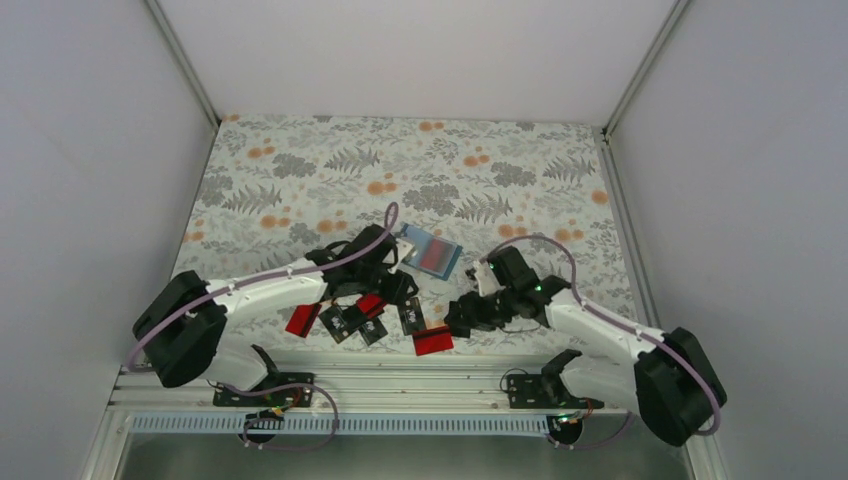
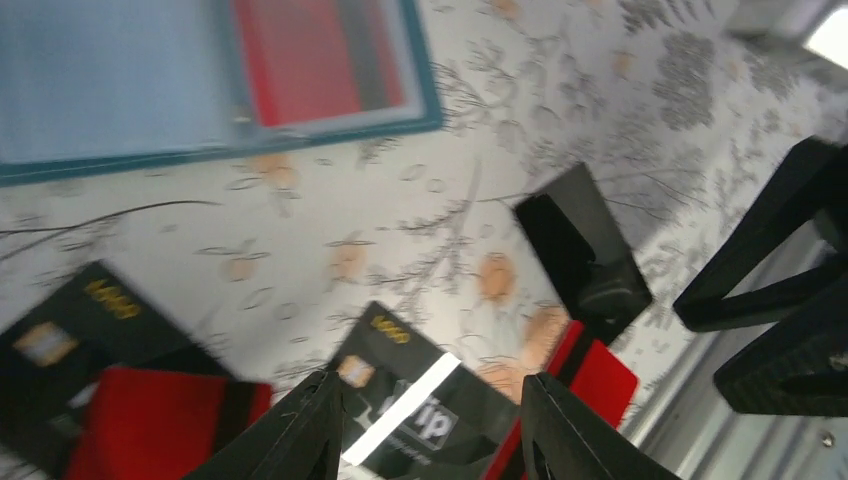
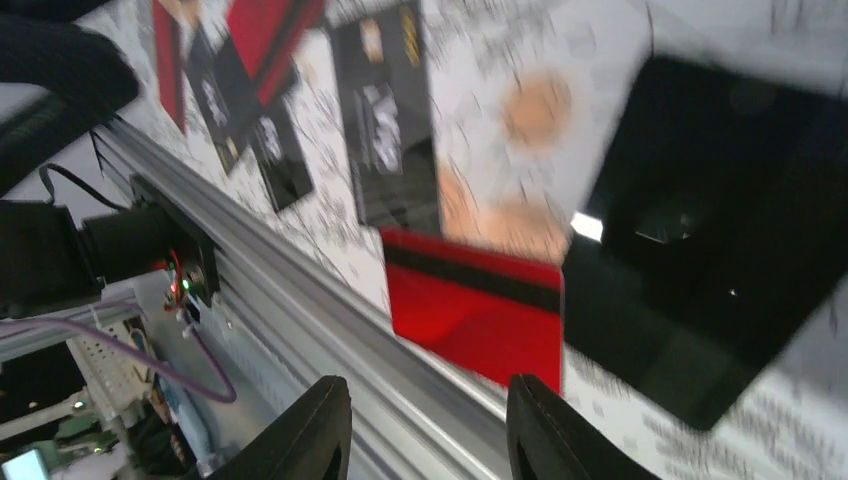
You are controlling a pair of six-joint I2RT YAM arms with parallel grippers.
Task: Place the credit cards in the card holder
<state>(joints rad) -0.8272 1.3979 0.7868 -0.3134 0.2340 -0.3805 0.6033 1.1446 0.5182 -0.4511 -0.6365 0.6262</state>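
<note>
Top external view: the holder is laid open at 12 o'clock from the scattered cards, ready for loading. The left claw is held wide over a black card, likely for pickup; the right claw is spread wide near a red card.

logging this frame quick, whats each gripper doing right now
left gripper: open, holding nothing
right gripper: open, holding nothing
</note>
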